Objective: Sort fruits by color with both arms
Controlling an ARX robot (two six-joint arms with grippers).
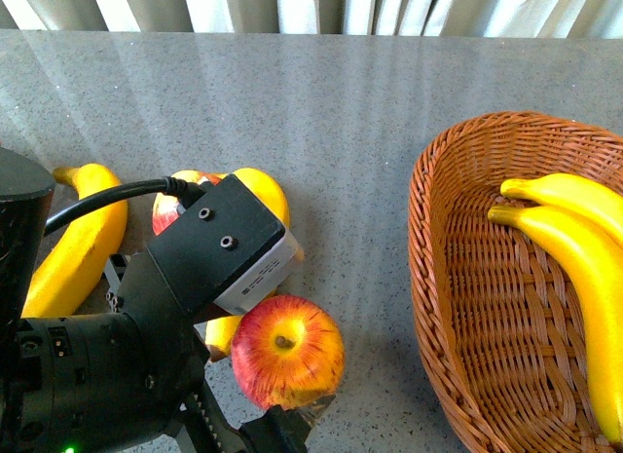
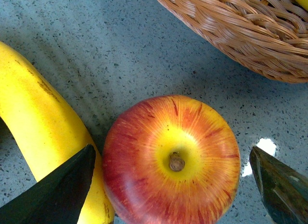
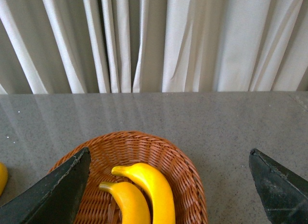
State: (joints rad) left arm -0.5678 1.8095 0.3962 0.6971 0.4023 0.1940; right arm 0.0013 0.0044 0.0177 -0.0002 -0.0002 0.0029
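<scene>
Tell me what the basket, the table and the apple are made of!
The basket looks like woven wicker, brown and slightly glossy: braided strands show. The table looks like grey speckled stone, or a stone-look top, polished, since light reflects off it. The apple has smooth red-and-yellow skin and a stem; real or plastic, I cannot tell.

Apple [image 2: 171, 161] red streaked yellow; bananas [image 1: 574, 248] bright yellow; basket [image 1: 467, 375] brown wicker weave; table [image 1: 341, 112] grey speckled
</scene>
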